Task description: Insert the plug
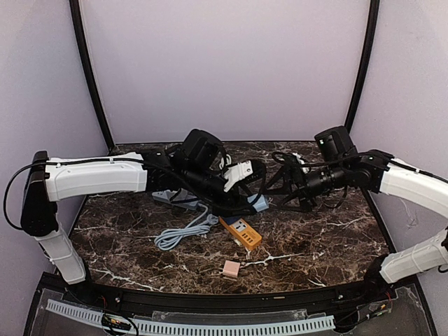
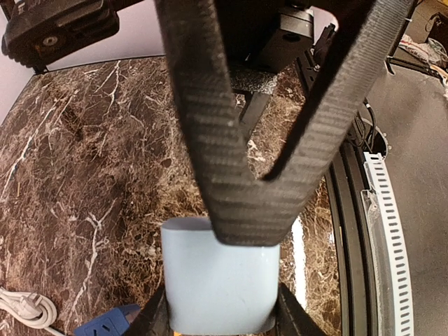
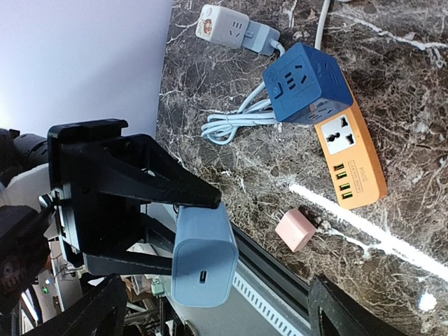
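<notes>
Plug: the pale blue rounded plastic charger plug point(image 2: 220, 280) fills the bottom of the left wrist view. It is held clear of the tabletop, and the end turned towards the right wrist camera has a small oval port.
Plug's grip: the left gripper point(image 3: 189, 231) is clamped on the plug's two opposite sides, with one black finger point(image 2: 157, 316) pressed against each.
Plug's place: from above it hangs over the middle of the table, just beyond the orange strip and between the two arms.
Facing pincer: the right gripper point(image 3: 218, 294) has its fingers spread wide and grips nothing. In its own view the plug lies ahead, between them.
Cube: a dark blue plastic cube socket point(image 3: 306, 84) sits at one end of the strip, touching it.
Strip: the orange rectangular power strip point(image 3: 350, 154) lies flat, showing one universal outlet and a row of USB ports.
Pink piece: a small pink square adapter point(image 3: 295, 229) lies alone, near the strip's other end.
Cable: a coiled pale grey cord point(image 3: 231, 122) lies beside the cube.
White block: a white adapter point(image 3: 222, 26) touches a grey plug point(image 3: 260, 36).
Surface: a dark brown marble table point(image 3: 406, 70).
</notes>
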Available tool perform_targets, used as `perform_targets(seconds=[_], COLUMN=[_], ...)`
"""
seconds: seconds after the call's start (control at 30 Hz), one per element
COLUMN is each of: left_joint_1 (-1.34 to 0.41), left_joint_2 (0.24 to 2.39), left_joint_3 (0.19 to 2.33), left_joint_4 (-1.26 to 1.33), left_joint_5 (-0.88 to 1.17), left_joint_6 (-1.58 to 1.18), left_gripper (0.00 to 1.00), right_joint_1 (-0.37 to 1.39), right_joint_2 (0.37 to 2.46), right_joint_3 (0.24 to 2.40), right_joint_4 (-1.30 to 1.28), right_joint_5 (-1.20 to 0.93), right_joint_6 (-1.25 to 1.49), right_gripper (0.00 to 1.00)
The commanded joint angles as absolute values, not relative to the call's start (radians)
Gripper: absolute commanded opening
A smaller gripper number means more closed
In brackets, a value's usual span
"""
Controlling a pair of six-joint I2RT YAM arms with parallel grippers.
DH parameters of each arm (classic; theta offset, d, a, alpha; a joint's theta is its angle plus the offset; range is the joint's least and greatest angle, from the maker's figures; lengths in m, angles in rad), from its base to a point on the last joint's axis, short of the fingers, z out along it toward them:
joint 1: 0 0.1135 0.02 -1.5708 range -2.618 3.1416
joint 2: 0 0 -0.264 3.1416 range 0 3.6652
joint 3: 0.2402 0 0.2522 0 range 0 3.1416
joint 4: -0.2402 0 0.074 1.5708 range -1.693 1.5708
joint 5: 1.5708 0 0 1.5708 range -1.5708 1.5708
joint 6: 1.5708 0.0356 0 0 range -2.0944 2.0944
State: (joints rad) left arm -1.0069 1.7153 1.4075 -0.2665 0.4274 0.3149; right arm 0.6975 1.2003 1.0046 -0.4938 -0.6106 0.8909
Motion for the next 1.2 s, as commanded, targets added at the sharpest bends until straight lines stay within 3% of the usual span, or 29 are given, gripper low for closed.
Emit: perform_targets(seconds=[0.0, 0.73, 1.17], left_joint_1=[-1.008, -1.008, -1.009], left_joint_2=[1.721, 1.790, 1.803], left_joint_3=[1.436, 1.482, 1.490], left_joint_4=[-0.250, -0.223, -0.218], left_joint_5=[0.446, 0.421, 0.409], left_joint_6=[0.332, 0.302, 0.316], left_gripper=[0.01, 0.01, 0.01], right_joint_1=[0.682, 0.677, 0.667], right_joint_2=[1.227, 1.333, 1.351], right_joint_3=[1.046, 1.104, 1.104], right_joint_4=[-0.512, -0.527, -0.528], right_joint_5=[-0.641, -0.707, -0.729], right_joint_6=[0.916, 0.883, 0.873], right_gripper=[0.87, 0.60, 0.39])
